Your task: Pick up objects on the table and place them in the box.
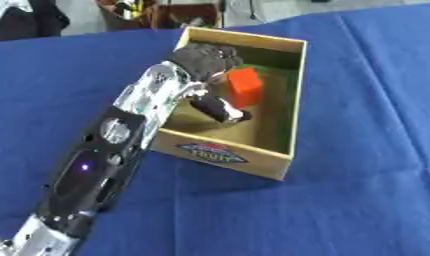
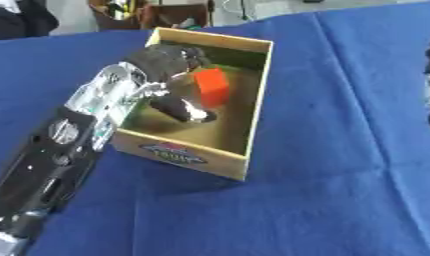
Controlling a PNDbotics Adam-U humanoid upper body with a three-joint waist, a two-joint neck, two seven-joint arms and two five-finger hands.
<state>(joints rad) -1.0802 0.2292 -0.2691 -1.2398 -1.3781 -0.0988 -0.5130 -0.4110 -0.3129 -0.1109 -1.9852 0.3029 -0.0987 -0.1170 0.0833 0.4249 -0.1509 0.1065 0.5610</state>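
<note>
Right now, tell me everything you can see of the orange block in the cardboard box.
The orange block is small, boxy and matte, apparently plastic or foam. It sits tilted inside the open cardboard box, near the far end beside something green. The robot's left hand is open beside it on the left, thumb pointing down in front; actual contact is unclear.

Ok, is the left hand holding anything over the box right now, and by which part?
The left hand is open beside the orange block, not holding it, fingers reaching past its far left side and thumb below it, inside the box.

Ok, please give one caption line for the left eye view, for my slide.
The robot's left hand reaches into the open cardboard box on the blue tablecloth, beside an orange block.
</note>
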